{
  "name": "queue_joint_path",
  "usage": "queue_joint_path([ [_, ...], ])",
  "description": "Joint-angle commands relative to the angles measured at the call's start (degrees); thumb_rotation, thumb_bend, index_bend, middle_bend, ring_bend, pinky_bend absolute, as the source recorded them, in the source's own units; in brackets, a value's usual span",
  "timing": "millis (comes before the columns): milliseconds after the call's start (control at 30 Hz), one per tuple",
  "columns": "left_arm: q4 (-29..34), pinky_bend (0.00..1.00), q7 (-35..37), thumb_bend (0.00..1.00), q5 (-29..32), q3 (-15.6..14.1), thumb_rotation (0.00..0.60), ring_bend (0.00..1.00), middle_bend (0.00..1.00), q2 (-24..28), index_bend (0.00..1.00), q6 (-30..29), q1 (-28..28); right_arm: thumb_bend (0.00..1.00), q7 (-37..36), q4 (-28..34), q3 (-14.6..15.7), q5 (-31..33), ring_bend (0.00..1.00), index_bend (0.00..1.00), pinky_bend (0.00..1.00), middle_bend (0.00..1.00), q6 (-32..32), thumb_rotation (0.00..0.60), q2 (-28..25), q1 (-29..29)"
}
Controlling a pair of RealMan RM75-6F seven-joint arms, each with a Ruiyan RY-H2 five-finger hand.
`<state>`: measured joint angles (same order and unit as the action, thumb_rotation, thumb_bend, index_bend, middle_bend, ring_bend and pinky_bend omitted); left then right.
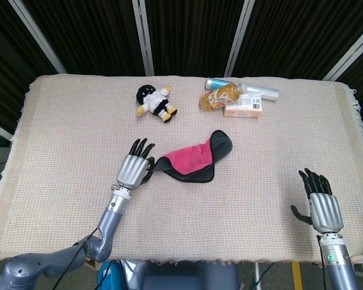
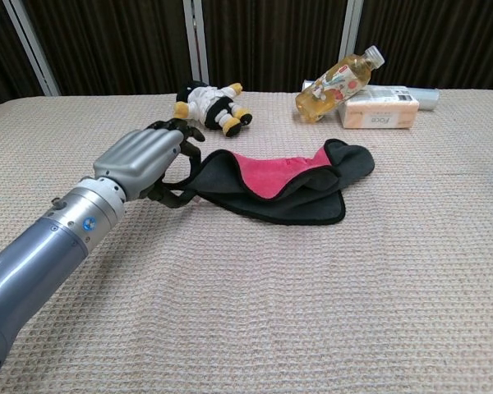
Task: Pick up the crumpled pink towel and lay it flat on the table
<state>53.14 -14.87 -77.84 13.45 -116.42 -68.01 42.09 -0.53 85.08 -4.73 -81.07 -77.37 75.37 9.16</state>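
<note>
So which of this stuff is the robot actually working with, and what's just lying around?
In use:
towel, pink inside, dark edge
left hand, gripping the towel's near corner
table

Lying about:
plush toy
bottle
box
tube
right hand, idle, holding nothing

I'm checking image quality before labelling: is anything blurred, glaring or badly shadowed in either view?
Head view: even light, sharp throughout, backdrop nearly black. Chest view: the left hand and pink towel are crisp, the forearm looms large at the near edge, and the bottle carries only a faint sheen; shadows stay soft.
</note>
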Motion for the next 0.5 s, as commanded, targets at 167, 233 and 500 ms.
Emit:
queue_joint_path([
  [167,8.21,0.0,-4.65,0.58,-2.07,3.9,0.6,0.0,0.15,6.17,0.59,-0.71,3.93,0.29,-0.93,0.16,-0.73,0.85,0.0,0.0,0.0,0.0,1.38,0.6,-0.03,0.87],
  [233,10.22,0.0,-6.03,0.58,-2.1,5.16,0.6,0.0,0.16,7.38,0.59,-0.48,4.98,0.29,-1.52,0.34,-1.19,1.4,0.0,0.0,0.0,0.0,1.88,0.6,-0.2,1.16],
  [500,19.56,0.0,-14.34,0.58,0.39,12.18,0.6,0.0,0.17,12.18,0.6,2.47,10.67,0.29,-3.67,1.52,-3.52,3.86,0.0,0.0,0.0,0.0,6.23,0.6,-0.95,3.98],
])
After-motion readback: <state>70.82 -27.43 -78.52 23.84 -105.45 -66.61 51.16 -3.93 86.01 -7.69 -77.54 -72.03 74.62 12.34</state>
